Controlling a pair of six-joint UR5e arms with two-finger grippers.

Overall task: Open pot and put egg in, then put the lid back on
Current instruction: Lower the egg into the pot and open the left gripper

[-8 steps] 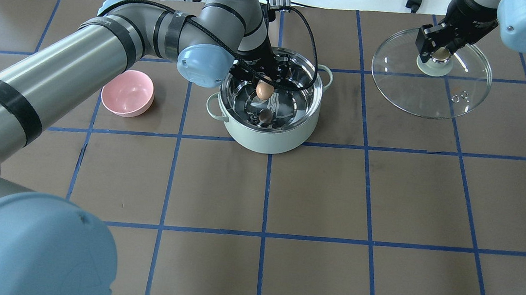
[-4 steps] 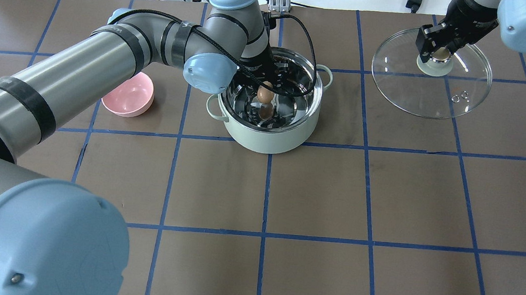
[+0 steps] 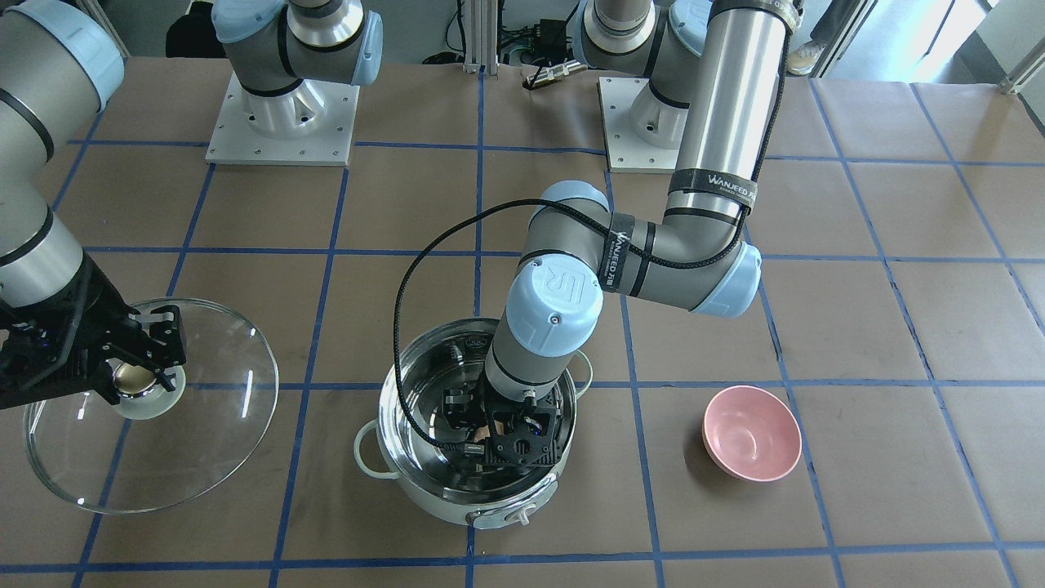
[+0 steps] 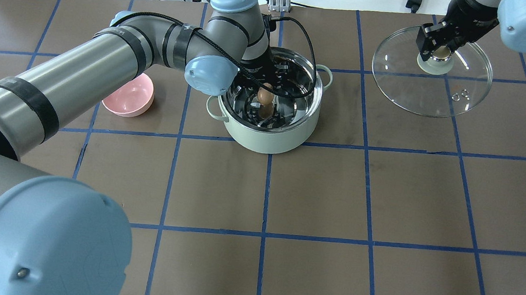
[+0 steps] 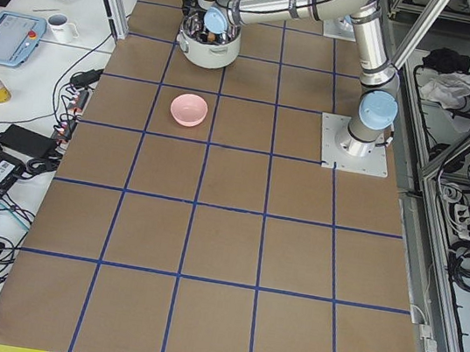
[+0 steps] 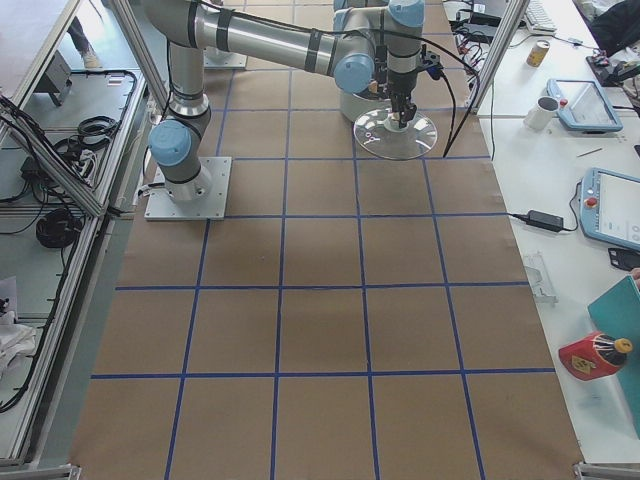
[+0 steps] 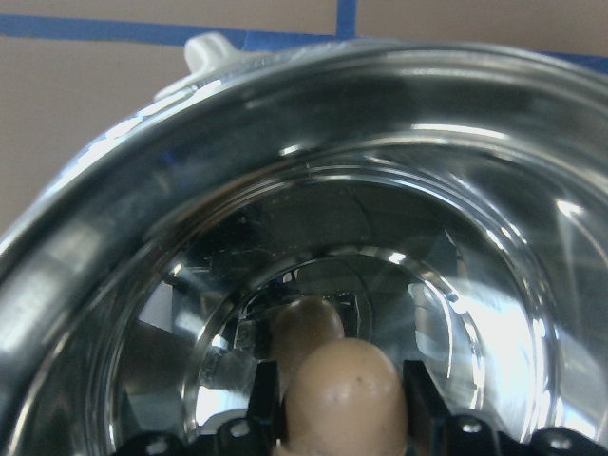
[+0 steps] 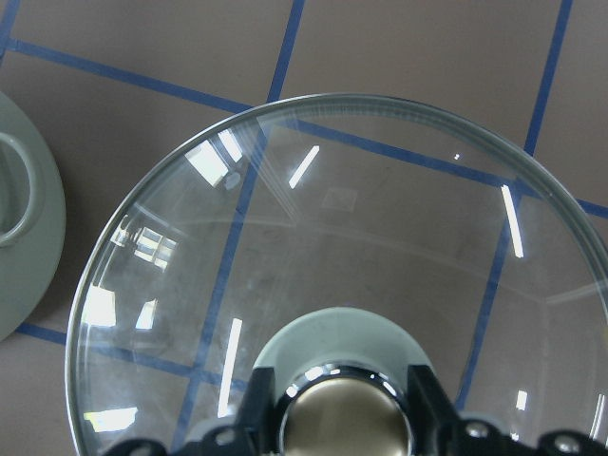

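The mint-white pot [image 4: 266,135] stands open on the table, also in the front view [image 3: 369,457]. My left gripper [image 4: 265,90] reaches down inside it, shut on the tan egg [image 4: 264,94]. In the left wrist view the egg [image 7: 344,391] sits between the fingers, just above the shiny steel floor, with its reflection below. My right gripper [image 4: 441,50] is shut on the beige knob [image 8: 342,418] of the glass lid [image 4: 444,95]. It holds the lid tilted, to the pot's right. The lid also shows in the front view [image 3: 196,433].
A small pink bowl [image 4: 129,94] sits on the table left of the pot, but right of it in the front view [image 3: 751,445]. The left arm's black cable [image 4: 310,45] arcs over the pot's rim. Brown paper with blue tape lines covers the table.
My left gripper has lowered the egg deeper into the pot, closer to its reflection on the steel floor. The right gripper and lid have hardly moved.
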